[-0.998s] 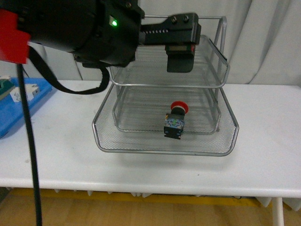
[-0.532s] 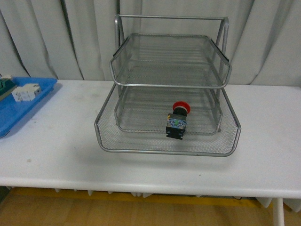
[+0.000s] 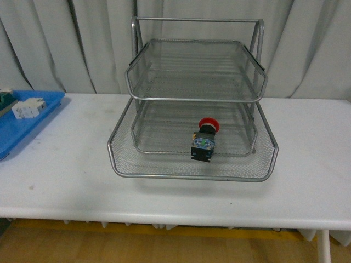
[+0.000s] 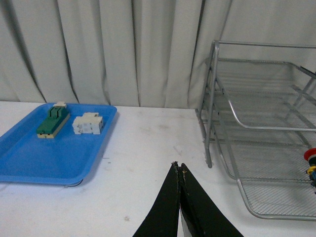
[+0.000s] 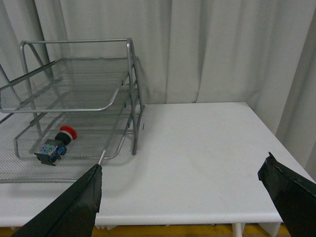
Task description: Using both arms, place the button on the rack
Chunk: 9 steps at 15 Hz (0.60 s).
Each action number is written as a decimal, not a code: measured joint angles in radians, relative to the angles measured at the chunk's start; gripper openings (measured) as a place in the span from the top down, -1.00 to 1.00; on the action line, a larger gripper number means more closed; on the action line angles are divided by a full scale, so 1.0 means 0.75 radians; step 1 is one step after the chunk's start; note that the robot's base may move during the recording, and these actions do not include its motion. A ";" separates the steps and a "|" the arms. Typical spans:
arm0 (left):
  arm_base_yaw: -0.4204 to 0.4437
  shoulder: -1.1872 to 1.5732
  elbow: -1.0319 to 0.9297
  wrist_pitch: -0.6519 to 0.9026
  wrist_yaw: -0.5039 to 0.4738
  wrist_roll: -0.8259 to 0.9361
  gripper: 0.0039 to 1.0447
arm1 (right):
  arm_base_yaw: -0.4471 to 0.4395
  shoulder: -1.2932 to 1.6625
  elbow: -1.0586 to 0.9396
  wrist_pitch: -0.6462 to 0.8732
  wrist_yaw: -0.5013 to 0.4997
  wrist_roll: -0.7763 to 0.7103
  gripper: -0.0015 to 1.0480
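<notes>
The button [image 3: 204,141] is seen lying on its side in the bottom tray of the rack [image 3: 192,100], red cap turned toward the back. The left fingers [image 4: 180,197] are pressed together, empty; the right fingers [image 5: 79,207] are spread wide.

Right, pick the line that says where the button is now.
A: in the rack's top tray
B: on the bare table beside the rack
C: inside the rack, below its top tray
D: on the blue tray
C: the button lies on wire mesh inside the rack, underneath the top tray, with its red cap pointing toward the back.
</notes>
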 joint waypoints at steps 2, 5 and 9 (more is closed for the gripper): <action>0.059 -0.108 -0.043 -0.063 0.057 0.001 0.97 | 0.000 0.000 0.000 0.000 -0.001 0.000 -0.87; 0.150 -0.268 -0.093 -0.170 0.145 0.002 0.97 | 0.000 0.000 0.000 0.001 -0.001 -0.001 -0.87; 0.144 -0.398 -0.150 -0.240 0.148 0.003 0.97 | 0.000 0.000 0.000 0.001 -0.001 -0.001 -0.87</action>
